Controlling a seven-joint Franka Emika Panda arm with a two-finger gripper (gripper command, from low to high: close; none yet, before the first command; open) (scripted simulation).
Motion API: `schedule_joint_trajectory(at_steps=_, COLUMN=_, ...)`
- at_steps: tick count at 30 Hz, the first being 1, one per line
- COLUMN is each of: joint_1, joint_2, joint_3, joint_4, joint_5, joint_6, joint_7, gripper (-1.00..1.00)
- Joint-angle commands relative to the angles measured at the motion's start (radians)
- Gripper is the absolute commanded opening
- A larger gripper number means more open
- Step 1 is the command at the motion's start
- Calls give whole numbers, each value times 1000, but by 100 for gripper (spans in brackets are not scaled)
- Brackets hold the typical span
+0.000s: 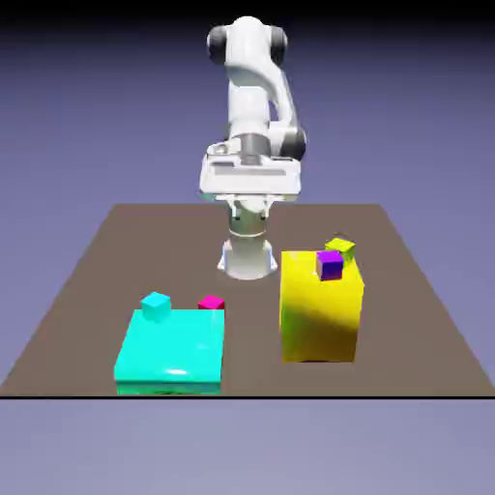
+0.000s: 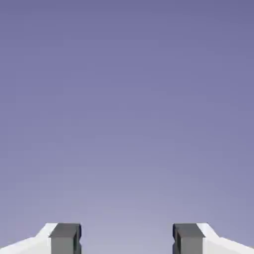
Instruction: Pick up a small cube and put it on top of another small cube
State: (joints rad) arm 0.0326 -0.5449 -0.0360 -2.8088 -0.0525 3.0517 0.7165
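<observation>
- The claw (image 2: 126,240) stood wide, with nothing between its two grey fingertips (image 2: 65,238); the hand view showed only plain blue-violet backdrop past them.
- In the exterior view the arm (image 1: 253,106) rose folded above its base at 12 o'clock on the brown surface (image 1: 97,261), with the hand high and well apart from every block.
- The pink cube (image 1: 212,303) rested at about 7 o'clock from the surface's middle, at the far edge of the cyan block (image 1: 172,350); whether it sat on the block or on the surface just behind it could not be told.
- A small cyan cube (image 1: 156,305) sat on the cyan block's top near its far corner, at 9 o'clock from the pink cube and near it but apart.
- The yellow block (image 1: 321,307) stood upright at about 4 o'clock from the surface's middle, taller than the cyan block and well apart from it.
- A purple cube (image 1: 330,264) sat on the yellow block's top.
- A small yellow cube (image 1: 340,247) sat just beside the purple one, at its 1 o'clock, on the same top.
</observation>
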Motion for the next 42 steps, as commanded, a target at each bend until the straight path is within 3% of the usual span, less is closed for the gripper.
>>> schedule_joint_trajectory(at_steps=1, joint_1=17, joint_2=21, joint_3=-30, joint_4=1, joint_5=-44, joint_6=12, joint_7=-20, gripper=0)
schedule_joint_trajectory(at_steps=42, joint_1=717, joint_2=872, joint_3=-1252, joint_4=43, joint_5=-1827, joint_6=511, joint_7=-853, gripper=0)
